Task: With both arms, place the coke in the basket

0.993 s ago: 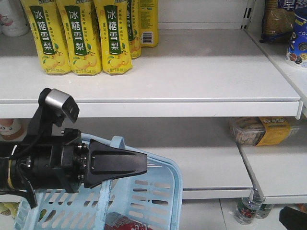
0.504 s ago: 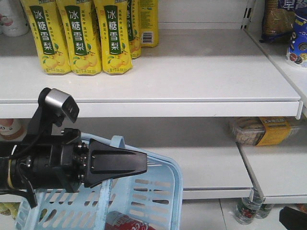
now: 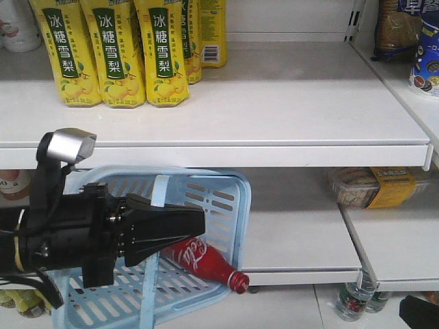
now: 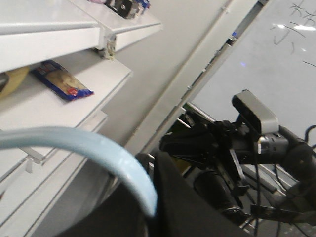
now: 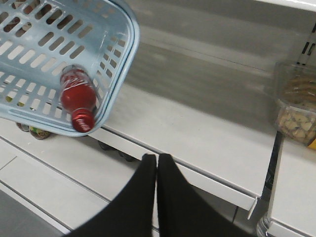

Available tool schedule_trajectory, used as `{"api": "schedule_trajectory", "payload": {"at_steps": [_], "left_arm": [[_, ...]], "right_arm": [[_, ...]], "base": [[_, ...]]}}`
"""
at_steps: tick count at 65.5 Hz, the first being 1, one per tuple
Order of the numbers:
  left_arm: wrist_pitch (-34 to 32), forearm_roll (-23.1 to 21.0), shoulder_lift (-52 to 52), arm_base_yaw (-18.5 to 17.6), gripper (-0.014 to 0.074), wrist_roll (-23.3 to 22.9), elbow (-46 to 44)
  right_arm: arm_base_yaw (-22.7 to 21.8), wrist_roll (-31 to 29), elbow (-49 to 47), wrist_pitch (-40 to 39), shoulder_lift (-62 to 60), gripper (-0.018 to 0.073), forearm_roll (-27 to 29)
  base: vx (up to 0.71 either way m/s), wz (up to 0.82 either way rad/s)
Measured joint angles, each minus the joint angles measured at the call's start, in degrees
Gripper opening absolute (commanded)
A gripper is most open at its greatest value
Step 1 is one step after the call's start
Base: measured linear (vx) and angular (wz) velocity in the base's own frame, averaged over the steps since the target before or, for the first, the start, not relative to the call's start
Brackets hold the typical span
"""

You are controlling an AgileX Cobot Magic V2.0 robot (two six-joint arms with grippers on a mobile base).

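In the front view the left arm (image 3: 62,240) reaches in from the left edge, its grey camera (image 3: 68,145) on top and its black gripper (image 3: 195,225) pointing right, across the open face of the basket (image 3: 219,199). The basket is tipped steeply, so its slotted bottom faces the viewer; its handle (image 3: 152,253) runs down behind the gripper. The left wrist view shows the pale blue handle (image 4: 98,153) curving right up against the black finger (image 4: 177,197), but whether the jaws clasp it I cannot tell. Inside the basket the coke (image 3: 206,260) lies slanted down to the right, its red cap (image 3: 239,282) poking just past the lower rim. Above, yellow pear-drink bottles (image 3: 110,51) stand in a row on the upper shelf (image 3: 309,116), well apart from the basket. Further right, on the lower shelf (image 3: 295,233), a clear tub of snacks (image 3: 370,186) sits by the divider, and small bottles (image 3: 355,300) stand on the floor beneath. The right wrist view looks down on the same scene: the basket (image 5: 118,74) at upper left with the coke (image 5: 79,96) lying in it, cap toward the rim, and the right gripper (image 5: 157,163) at bottom centre, its two black fingers (image 5: 138,202) pressed together with nothing between them, apart from the basket.
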Motion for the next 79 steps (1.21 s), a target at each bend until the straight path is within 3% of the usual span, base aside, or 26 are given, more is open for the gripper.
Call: {"api": "schedule_trajectory", "payload": {"at_steps": [14, 19, 27, 37, 48, 54, 68, 79], "left_arm": [[11.4, -12.1, -7.6, 0.0, -0.0006, 7.1, 10.4], [15.8, -18.2, -11.5, 0.0, -0.0006, 12.7, 14.4], [22.8, -31.5, -17.7, 0.0, -0.0006, 23.4, 20.2], [26.3, -45.0, -25.8, 0.0, -0.0006, 36.0, 28.2], [27.6, -57.9, -33.3, 0.0, -0.0006, 44.3, 36.8], [35.3, -61.3, -36.1, 0.0, -0.0006, 45.8, 38.5], [56.0, -62.8, -41.8, 0.0, -0.0006, 49.2, 38.6], [64.2, -63.2, -49.8, 0.0, -0.0006, 50.6, 38.7]], "right_arm": [[0.0, 0.1, 0.0, 0.0, 0.0, -0.0005, 0.0], [0.0, 0.1, 0.0, 0.0, 0.0, -0.0005, 0.0], [0.0, 0.1, 0.0, 0.0, 0.0, -0.0005, 0.0], [0.0, 0.1, 0.0, 0.0, 0.0, -0.0005, 0.0], [0.0, 0.1, 0.0, 0.0, 0.0, -0.0005, 0.0], [0.0, 0.1, 0.0, 0.0, 0.0, -0.0005, 0.0], [0.0, 0.1, 0.0, 0.0, 0.0, -0.0005, 0.0], [0.0, 0.1, 0.0, 0.0, 0.0, -0.0005, 0.0]], "base": [[0.00, 0.00], [0.00, 0.00], [0.00, 0.00], [0.00, 0.00], [0.00, 0.00], [0.00, 0.00], [0.00, 0.00], [0.00, 0.00]]}}
